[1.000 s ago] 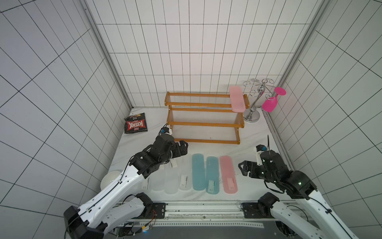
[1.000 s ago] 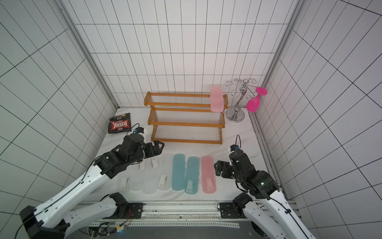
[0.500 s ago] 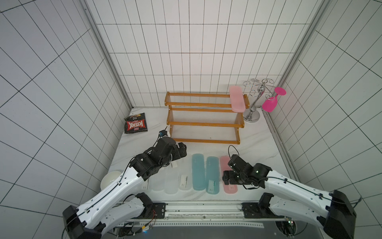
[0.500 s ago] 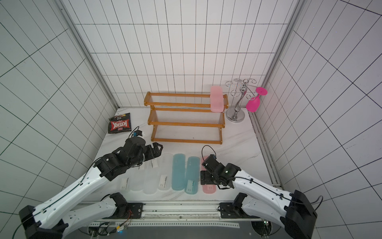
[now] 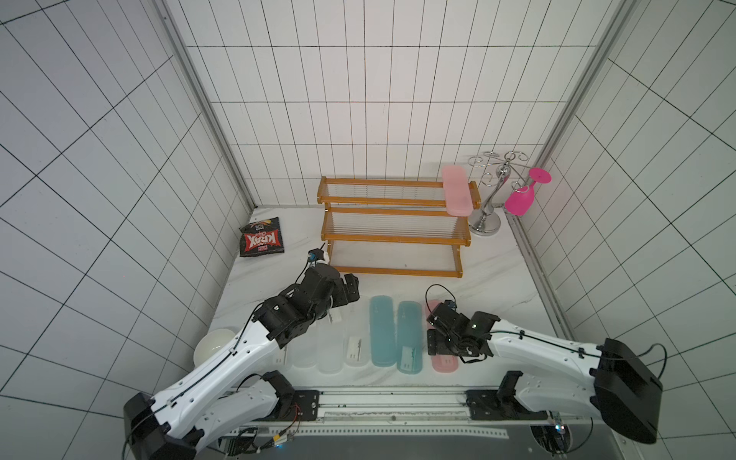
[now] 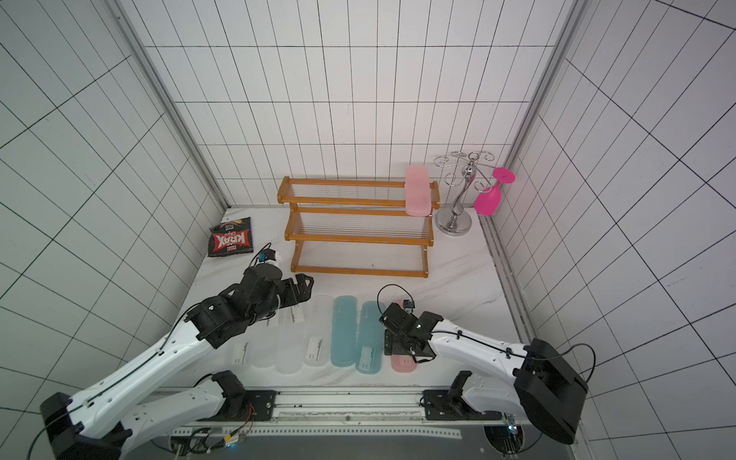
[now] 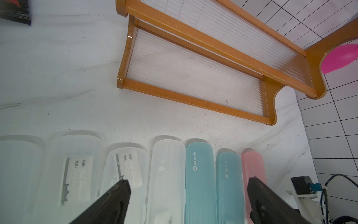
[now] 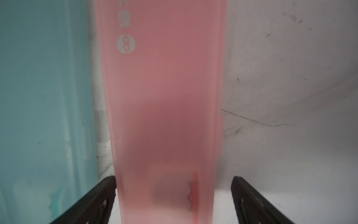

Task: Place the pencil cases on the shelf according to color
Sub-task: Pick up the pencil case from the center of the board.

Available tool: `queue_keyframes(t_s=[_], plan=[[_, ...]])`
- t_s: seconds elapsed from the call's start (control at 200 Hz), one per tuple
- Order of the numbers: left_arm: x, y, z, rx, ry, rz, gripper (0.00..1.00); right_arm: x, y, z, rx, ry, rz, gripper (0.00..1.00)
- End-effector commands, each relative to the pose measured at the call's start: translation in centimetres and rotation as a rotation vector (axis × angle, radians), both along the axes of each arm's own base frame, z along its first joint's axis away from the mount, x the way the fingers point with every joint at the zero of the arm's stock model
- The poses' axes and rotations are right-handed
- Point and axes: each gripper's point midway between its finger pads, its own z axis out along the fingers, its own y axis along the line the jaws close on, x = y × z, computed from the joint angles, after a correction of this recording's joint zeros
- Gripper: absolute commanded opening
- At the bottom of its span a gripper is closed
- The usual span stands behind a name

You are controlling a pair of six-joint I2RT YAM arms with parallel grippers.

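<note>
My left arm [image 5: 223, 358] and right arm [image 5: 537, 350] wear glossy white shells, black joints and thin black cables [image 5: 425, 295]; left tool [image 7: 188, 180] and right tool [image 8: 174, 178] are matte black.

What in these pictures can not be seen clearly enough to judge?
- Pink pencil case on the table: its middle is hidden under the right gripper in both top views.
- Right wrist view: blur hides whether the fingers touch that case.
- Clear pencil cases: partly under the left arm in top views.
- White round object: half behind that arm.
</note>
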Motion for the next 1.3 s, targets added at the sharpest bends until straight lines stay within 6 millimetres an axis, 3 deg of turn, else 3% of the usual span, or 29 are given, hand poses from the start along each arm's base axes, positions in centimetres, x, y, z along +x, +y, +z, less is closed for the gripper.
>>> queue_keyframes(t_s=[0.0, 0.185, 0.365, 0.525, 0.635, 0.79, 1.045, 1.295], plan=[[0.8, -0.2, 1.3, 0.016, -0.050, -0.011, 0.98, -0.9, -2.5, 0.2, -0.069, -0.004, -0.005, 0.97], [0.7, -0.2, 2.2, 0.018, -0.088, -0.032, 0.98, -1.8, -2.4, 1.7, -0.004, 0.014, 0.021, 0.98], [0.5, 0.3, 1.9, 0.001, -0.095, -0.003, 0.98, -1.8, -0.4, 2.2, 0.111, -0.006, -0.011, 0.97], [-1.3, 0.0, 0.3, -0.055, 0.032, -0.005, 0.98, -1.9, 1.7, 1.9, 0.197, -0.001, -0.011, 0.97], [-2.2, 0.1, -0.9, -0.081, 0.067, 0.012, 0.98, -1.7, 0.4, 1.1, 0.102, 0.005, -0.029, 0.97], [-2.6, 0.1, -0.8, -0.078, 0.077, 0.007, 0.98, -1.9, -1.8, 0.1, -0.060, 0.026, -0.042, 0.97], [-2.4, 0.1, -0.8, -0.015, 0.078, -0.019, 0.98, -1.9, -0.6, -1.0, -0.039, 0.037, -0.034, 0.96], [-2.0, -0.3, -0.6, -0.013, 0.060, -0.027, 0.98, -2.0, -3.1, -0.1, -0.099, 0.004, -0.086, 0.96]])
